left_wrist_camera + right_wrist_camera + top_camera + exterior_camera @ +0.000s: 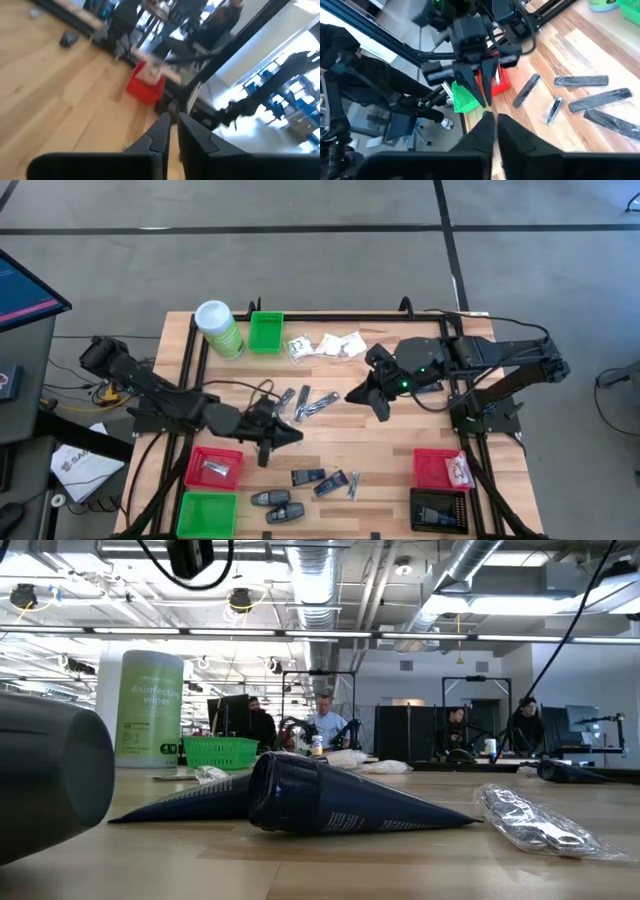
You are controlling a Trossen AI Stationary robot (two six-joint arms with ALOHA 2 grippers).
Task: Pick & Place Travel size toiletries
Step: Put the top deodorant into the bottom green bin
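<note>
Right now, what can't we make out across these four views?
- High view: print on the small dark blue flat packets is too small to read.
- High view: contents of the black plastic bin are too dark to make out clearly.
- Low view: a dark blurred object up close hides the table's left.
- Left wrist view: red plastic bin contents are blurred.

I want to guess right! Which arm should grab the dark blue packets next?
Right, probably. Its shut gripper sits further back, beside the silver tubes, but can still reach the dark blue packets.

Robotics lab (exposed ducts (pixel 470 580), rows of workstations (pixel 420 735))
</note>
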